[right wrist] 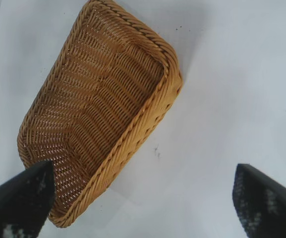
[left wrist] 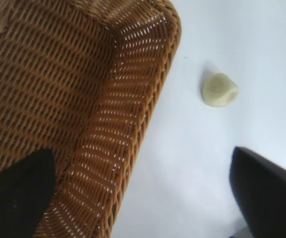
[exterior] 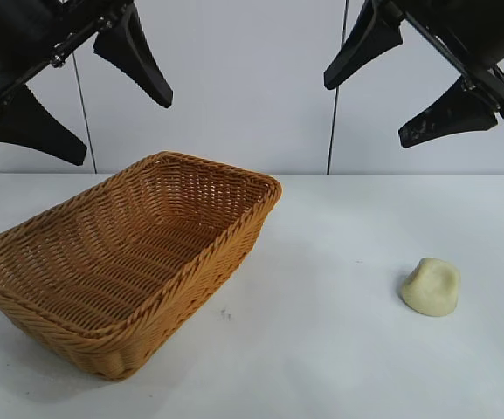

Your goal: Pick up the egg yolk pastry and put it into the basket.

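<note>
The egg yolk pastry (exterior: 431, 286), a small pale cream-yellow lump, lies on the white table at the right; the left wrist view shows the egg yolk pastry (left wrist: 219, 89) beside the basket. The basket (exterior: 120, 262), golden-brown wicker and empty, stands at the left, and its braided rim (left wrist: 152, 99) and the basket (right wrist: 98, 109) appear in both wrist views. My left gripper (exterior: 81, 92) hangs open high above the basket. My right gripper (exterior: 417, 87) hangs open high above the table's right half, well above the pastry. Neither holds anything.
The white table (exterior: 321, 349) lies bare between basket and pastry. A pale wall with two dark vertical seams (exterior: 333, 131) stands behind. A small dark speck (exterior: 224, 313) marks the table near the basket's front corner.
</note>
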`<act>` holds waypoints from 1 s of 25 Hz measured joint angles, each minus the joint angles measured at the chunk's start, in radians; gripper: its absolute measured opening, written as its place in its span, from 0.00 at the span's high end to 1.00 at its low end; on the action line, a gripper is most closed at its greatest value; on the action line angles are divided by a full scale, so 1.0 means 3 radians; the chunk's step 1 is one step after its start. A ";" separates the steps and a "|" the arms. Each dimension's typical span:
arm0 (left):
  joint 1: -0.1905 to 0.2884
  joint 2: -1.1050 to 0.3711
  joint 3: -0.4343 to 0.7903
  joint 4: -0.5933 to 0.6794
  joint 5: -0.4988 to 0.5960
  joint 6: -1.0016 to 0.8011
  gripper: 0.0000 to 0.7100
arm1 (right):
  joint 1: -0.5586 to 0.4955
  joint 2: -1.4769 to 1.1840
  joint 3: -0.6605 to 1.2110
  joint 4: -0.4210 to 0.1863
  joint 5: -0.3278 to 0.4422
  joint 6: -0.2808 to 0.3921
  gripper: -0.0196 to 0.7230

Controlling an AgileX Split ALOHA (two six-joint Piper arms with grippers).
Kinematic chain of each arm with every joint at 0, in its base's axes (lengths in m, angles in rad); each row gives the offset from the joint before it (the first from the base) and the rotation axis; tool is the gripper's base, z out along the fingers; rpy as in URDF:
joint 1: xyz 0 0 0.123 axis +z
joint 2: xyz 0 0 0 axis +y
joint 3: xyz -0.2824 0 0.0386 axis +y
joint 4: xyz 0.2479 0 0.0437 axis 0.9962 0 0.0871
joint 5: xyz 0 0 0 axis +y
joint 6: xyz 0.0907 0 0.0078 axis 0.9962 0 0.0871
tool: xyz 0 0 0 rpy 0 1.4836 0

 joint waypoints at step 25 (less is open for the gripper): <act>-0.0295 -0.0906 0.1136 0.1035 -0.0506 -0.2357 0.04 | 0.0000 0.0000 0.0000 0.0000 -0.0007 0.0000 0.04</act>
